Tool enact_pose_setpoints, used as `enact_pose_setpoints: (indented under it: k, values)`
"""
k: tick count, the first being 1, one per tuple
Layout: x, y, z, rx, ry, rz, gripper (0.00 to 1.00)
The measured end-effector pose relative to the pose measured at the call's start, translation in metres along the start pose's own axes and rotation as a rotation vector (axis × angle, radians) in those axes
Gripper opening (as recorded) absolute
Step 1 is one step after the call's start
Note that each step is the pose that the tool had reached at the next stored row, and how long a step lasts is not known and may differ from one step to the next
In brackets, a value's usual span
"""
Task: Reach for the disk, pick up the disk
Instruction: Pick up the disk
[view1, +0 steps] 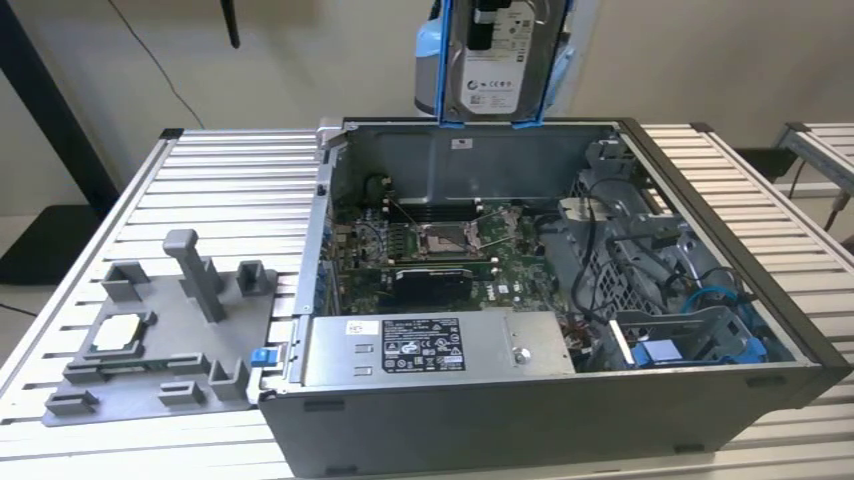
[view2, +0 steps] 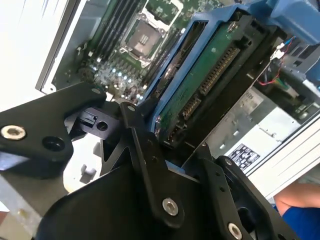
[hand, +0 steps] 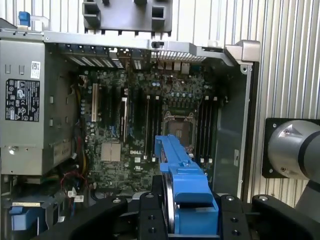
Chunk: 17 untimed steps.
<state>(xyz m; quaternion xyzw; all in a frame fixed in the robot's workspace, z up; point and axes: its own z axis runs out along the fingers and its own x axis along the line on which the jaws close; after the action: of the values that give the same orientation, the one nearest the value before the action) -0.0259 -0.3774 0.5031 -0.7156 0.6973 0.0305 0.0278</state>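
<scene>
The computer case (view1: 561, 300) lies open upward. Room is clearest over its motherboard (view1: 427, 250); the power supply (view1: 434, 345) fills its near edge, and cables (view1: 667, 270) with drive cages (view1: 694, 335) crowd the exterior view's right side.

A worktable (view1: 214, 190) topped with pale, ribbed aluminium slats is seen in the exterior view, set before a plain, off-white wall (view1: 334, 60). A thin dark cable (view1: 158, 60) is hung down the wall near the exterior view's left. A dark vertical post (view1: 47, 100) is stood at that same side, above a black base on the light floor (view1: 20, 225). A second slatted table (view1: 821, 150) is placed at the exterior view's right. Even, soft light is cast throughout.
</scene>
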Motion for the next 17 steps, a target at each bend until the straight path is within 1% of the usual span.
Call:
enact_pose_setpoints:
  k: [8, 17]
  values:
    - [0.001, -0.0356, 0.0002, 0.0, 0.0, 0.0, 0.0]
    - [0.0023, -0.0729, 0.0003, 0.0001, -0.0001, 0.0, 0.0]
